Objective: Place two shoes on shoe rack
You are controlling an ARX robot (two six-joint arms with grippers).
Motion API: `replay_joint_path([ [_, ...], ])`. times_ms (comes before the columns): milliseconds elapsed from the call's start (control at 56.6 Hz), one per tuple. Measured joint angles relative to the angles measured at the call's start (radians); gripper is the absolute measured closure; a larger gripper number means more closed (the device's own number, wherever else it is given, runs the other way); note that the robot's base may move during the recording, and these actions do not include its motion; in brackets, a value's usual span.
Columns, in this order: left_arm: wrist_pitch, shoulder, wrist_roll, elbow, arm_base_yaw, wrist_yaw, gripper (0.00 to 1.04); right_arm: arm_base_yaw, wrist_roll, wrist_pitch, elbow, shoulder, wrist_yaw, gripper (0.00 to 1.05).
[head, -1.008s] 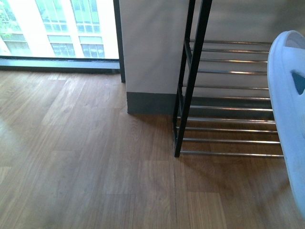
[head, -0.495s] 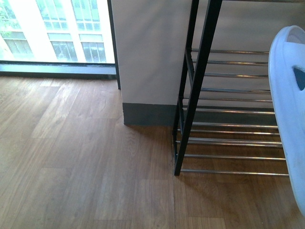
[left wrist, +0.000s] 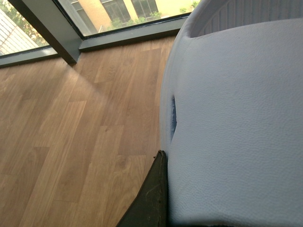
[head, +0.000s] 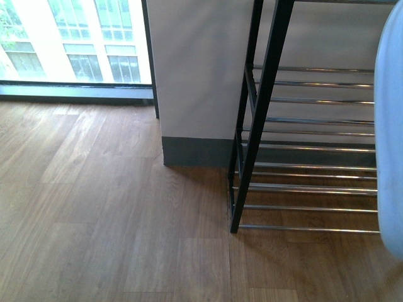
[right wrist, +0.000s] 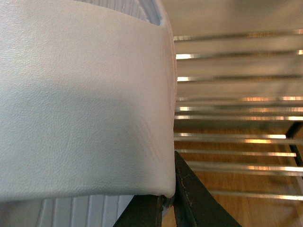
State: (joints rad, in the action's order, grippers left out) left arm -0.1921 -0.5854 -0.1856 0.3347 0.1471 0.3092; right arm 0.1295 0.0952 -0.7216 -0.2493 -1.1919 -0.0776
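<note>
**Both arms hold slides by the rack**

Right gripper (right wrist: 170,204): two dark fingers pinched together on the lower edge of the right slide (right wrist: 80,104). Its broad pale strap fills most of the wrist view, and a ribbed footbed shows beneath the strap. Just beyond it is the rack (right wrist: 236,139), with chrome bars in tiers and a black frame post at the far end. I cannot tell whether the slide touches the bars.

Left gripper (left wrist: 158,184): one dark finger is pressed flat against the side of the left slide (left wrist: 236,132). The other finger is hidden behind the slide. The grip reads as clamped, since the slide hangs clear above the floor (left wrist: 71,142). The slide is pale blue with a pebbled skin and a small darker slit in its side.

From the front, neither gripper shows. A pale slide (head: 391,126) cuts in at the far right edge, standing upright and covering the rack's right end. I cannot tell which arm carries it. The rack stands on the wood floor against the wall (head: 195,63), black side frame nearest. A bright window (head: 75,38) lies left of the wall.
</note>
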Motion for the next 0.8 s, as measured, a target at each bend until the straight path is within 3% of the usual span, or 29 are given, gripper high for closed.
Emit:
replay_joint_path([
  [318,0.0,0.0,0.0,0.0,0.0,0.0,1.03,-0.008,-0.024,0.304,-0.175,0.18,-0.091,1.03],
  [583,0.0,0.0,0.0,0.0,0.0,0.0,1.03,-0.082,-0.103,0.473,-0.537,0.014,0.02,1.03],
  [796,0.0,0.0,0.0,0.0,0.0,0.0,1.03,-0.093,-0.22,0.701,-0.869,-0.245,0.093,1.03],
])
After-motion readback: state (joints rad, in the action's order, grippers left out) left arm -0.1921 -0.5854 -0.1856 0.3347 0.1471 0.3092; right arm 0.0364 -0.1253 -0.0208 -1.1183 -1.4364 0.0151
